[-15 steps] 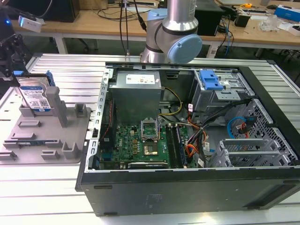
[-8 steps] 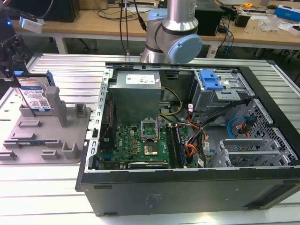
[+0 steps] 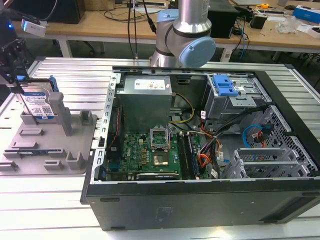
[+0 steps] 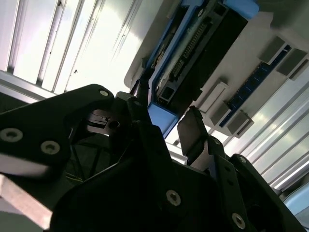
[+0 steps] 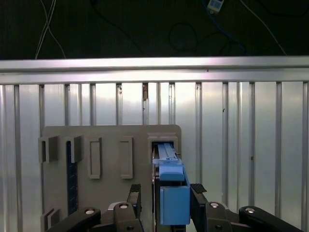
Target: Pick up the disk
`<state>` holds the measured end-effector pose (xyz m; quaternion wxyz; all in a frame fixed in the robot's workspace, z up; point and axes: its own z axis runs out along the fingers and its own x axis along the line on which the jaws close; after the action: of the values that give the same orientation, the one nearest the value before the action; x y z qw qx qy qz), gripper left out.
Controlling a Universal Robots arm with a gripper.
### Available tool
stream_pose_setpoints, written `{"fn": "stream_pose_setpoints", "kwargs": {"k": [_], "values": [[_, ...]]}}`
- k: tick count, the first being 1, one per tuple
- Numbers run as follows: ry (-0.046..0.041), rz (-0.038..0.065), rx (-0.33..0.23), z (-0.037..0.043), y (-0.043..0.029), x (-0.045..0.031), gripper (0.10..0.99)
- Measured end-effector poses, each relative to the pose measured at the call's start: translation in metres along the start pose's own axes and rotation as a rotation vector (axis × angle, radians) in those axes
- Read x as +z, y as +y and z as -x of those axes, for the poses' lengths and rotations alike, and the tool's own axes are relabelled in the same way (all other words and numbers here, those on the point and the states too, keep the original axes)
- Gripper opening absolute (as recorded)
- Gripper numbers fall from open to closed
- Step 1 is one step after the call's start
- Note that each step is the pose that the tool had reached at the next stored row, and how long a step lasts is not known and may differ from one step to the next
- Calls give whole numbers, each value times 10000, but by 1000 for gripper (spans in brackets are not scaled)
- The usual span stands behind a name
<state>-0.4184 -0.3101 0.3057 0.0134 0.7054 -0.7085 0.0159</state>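
Note:
The disk (image 3: 37,102) stands upright in a slot of the grey holder (image 3: 47,150) at the exterior view's far left, its white-and-blue label facing out. My gripper (image 3: 14,70) is directly over it, open, with one finger on each side of the disk's upper end. In the first wrist view the disk's blue rail (image 5: 172,203) sits between the fingers (image 5: 135,194); one finger is against the rail and a narrow gap shows at the other. The second wrist view shows the disk (image 4: 193,58) close up, its blue end between my dark fingertips (image 4: 193,128).
An open computer case (image 3: 200,135) with a motherboard, a power supply and a blue-topped drive cage (image 3: 225,86) stands to the exterior view's right of the holder. The arm's base (image 3: 182,40) rises behind the case. The holder has several upright posts (image 3: 59,112).

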Motion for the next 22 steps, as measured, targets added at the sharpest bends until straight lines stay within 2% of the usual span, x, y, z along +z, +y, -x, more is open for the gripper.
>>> {"fn": "stream_pose_setpoints", "kwargs": {"k": [10,18,19,21,22], "values": [[-1,-2,-16,44,13,61,514],[0,0,-21,49,34,72,514],[0,1,-21,49,34,72,498],[1,0,-21,49,34,74,369],[0,0,-21,49,34,75,369]]}}
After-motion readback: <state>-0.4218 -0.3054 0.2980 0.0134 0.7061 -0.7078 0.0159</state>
